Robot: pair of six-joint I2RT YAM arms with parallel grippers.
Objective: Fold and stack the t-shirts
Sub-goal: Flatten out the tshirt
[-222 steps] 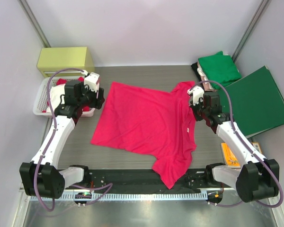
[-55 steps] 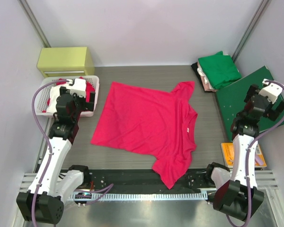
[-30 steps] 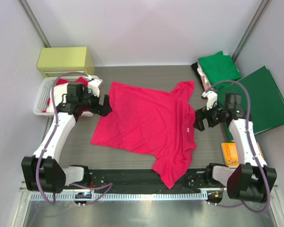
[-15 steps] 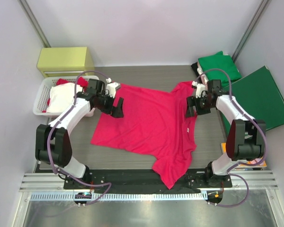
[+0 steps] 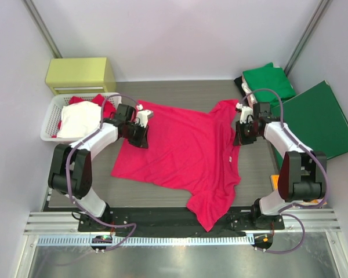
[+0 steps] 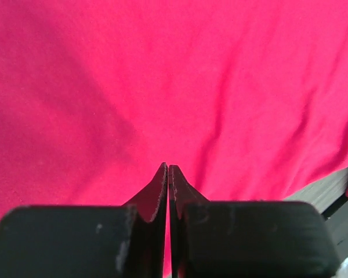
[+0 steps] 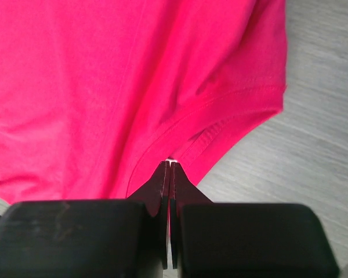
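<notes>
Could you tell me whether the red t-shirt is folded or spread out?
Spread out: the red t-shirt lies open across the table, both sleeves showing.

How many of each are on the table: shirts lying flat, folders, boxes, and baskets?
Shirt lying flat: 1
Folder: 1
Box: 1
Basket: 1
Total: 4
</notes>
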